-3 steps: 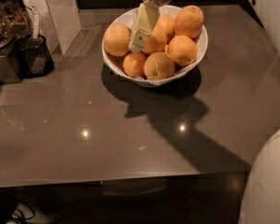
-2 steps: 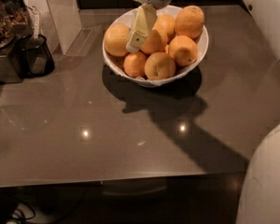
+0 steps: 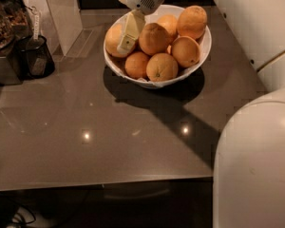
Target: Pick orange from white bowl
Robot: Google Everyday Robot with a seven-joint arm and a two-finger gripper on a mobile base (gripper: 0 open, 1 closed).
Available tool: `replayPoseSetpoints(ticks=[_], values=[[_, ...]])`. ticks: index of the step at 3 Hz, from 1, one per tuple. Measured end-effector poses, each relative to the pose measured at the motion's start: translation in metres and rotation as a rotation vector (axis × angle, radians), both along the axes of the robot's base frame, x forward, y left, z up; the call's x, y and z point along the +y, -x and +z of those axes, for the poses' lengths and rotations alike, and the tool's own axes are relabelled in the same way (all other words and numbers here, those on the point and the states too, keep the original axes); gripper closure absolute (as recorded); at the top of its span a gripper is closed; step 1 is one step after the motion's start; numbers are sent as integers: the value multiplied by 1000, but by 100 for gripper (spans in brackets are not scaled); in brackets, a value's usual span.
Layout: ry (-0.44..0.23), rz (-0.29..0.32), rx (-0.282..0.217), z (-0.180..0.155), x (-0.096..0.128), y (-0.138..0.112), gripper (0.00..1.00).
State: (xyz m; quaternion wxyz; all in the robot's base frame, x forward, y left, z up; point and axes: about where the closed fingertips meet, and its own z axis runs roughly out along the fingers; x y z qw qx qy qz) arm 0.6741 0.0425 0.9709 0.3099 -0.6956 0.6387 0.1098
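The white bowl (image 3: 205, 45) stands at the back of the dark table and holds several oranges. My gripper (image 3: 129, 36) comes down from the top edge into the bowl's left side. Its pale yellow tip lies between the leftmost orange (image 3: 112, 41) and a large central orange (image 3: 154, 38), over the right side of the leftmost one. That large orange sits high in the pile. Other oranges lie around it, one at the back right (image 3: 192, 20) and two at the front (image 3: 161, 66). The gripper is open and holds no orange.
A dark appliance and a black cup (image 3: 35, 56) stand at the left edge. A pale upright panel (image 3: 61, 13) stands at the back left. My white arm and body (image 3: 256, 141) fill the right side. The table's front edge (image 3: 104, 182) runs across below.
The gripper's pale tip has shifted left inside the bowl, and more of the large central orange now shows. The bowl has stayed in place.
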Motion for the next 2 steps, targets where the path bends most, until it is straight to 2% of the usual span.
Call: replayPoseSetpoints(ticks=[2], values=[[34,-31,67,-29,-3,2,0]])
